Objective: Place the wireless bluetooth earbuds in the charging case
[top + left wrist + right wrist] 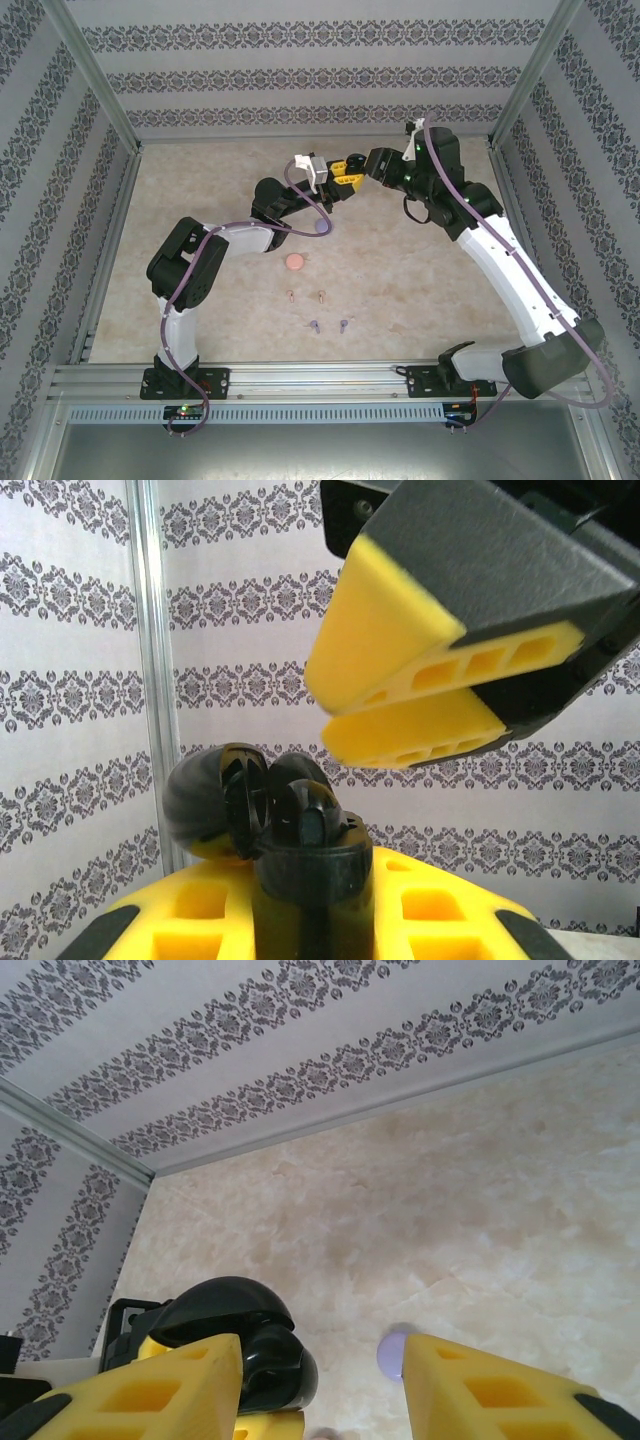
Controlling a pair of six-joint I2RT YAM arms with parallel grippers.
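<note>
My left gripper [310, 920] is clamped on the glossy black round charging case [300, 830], lid open, raised near the far wall. My right gripper [320, 1390] hangs just beside it, yellow fingers apart with nothing visible between them. The tiny stemmed pinkish-tan earbuds [291, 295] and light purple earbuds [313, 325] lie on the beige tabletop [420, 300], well apart from both; I judge them light, hard and slippery, best pinched across the bulb, with bare table around and the round pink case [296, 262] nearest.

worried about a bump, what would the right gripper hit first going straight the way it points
Probably the open black charging case, held up by the left gripper, just ahead and slightly off-centre; depth is hard to judge.
</note>
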